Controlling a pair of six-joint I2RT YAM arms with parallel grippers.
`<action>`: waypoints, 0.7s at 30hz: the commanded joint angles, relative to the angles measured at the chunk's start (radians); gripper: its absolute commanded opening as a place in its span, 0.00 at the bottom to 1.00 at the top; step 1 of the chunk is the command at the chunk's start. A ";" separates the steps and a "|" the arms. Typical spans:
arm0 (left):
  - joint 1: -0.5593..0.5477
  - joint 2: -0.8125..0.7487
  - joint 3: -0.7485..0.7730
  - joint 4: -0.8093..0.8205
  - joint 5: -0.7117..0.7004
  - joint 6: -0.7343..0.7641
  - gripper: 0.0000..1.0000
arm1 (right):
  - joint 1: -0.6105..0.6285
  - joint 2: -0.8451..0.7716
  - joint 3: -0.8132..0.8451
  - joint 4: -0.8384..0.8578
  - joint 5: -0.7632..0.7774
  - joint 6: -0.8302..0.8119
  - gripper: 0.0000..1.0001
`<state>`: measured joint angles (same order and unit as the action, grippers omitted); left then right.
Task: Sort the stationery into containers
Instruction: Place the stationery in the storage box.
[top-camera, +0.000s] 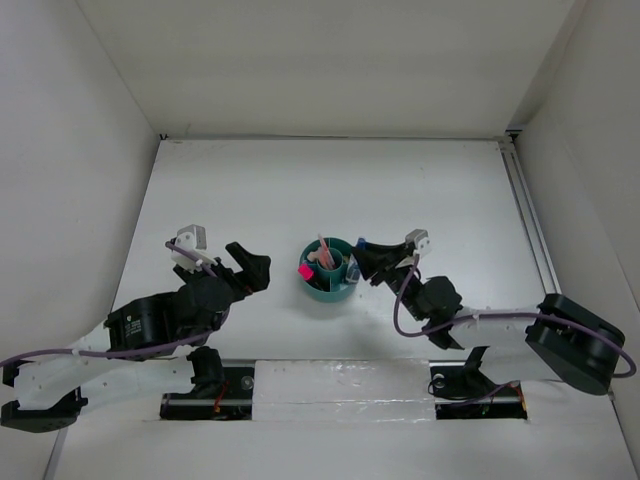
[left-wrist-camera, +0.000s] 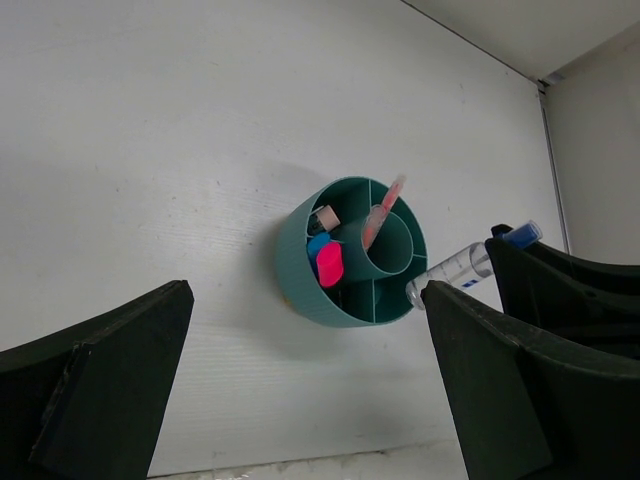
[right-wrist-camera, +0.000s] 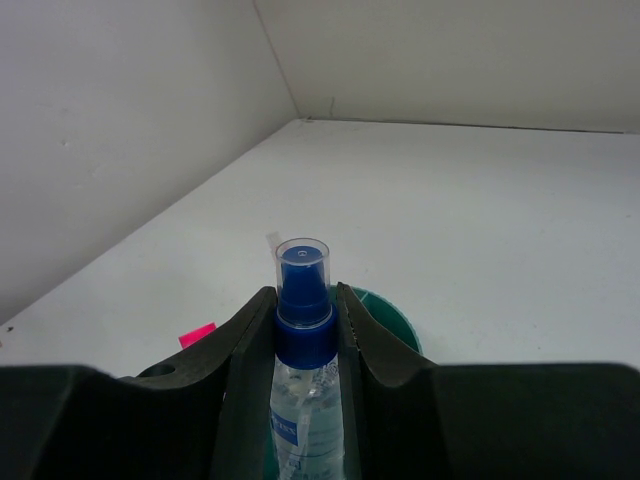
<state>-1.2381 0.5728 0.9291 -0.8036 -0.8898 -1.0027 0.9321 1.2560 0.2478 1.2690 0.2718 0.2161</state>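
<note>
Beside the teal organizer (left-wrist-camera: 300, 265), right fingers (right-wrist-camera: 250, 370) clamp the blue-capped spray bottle (right-wrist-camera: 303, 300), base cut off in wrist view; left fingers (left-wrist-camera: 100, 400) spread wide.

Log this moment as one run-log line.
left gripper: open, empty | right gripper: shut on bottle, by organizer | organizer: pink-capped marker, pencil inside

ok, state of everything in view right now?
Organizer: upright on the table, partly filled.
Pencils: leaning in the centre cup.
Markers: capped, standing in an outer compartment.
Bottle: capped, tilted, base at the organizer's rim.
Right gripper: shut on the bottle.
Left gripper: open, empty.
</note>
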 joint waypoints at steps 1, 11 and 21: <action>-0.006 -0.010 -0.003 0.007 -0.009 0.009 1.00 | 0.011 0.017 0.044 0.204 -0.026 -0.001 0.00; -0.006 -0.010 -0.003 0.017 0.000 0.027 1.00 | 0.011 0.088 0.064 0.248 -0.036 -0.001 0.00; -0.006 -0.010 -0.003 0.035 0.000 0.038 1.00 | 0.020 0.160 0.053 0.359 -0.026 0.008 0.20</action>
<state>-1.2381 0.5716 0.9291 -0.7925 -0.8852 -0.9787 0.9379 1.4216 0.2817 1.2842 0.2543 0.2161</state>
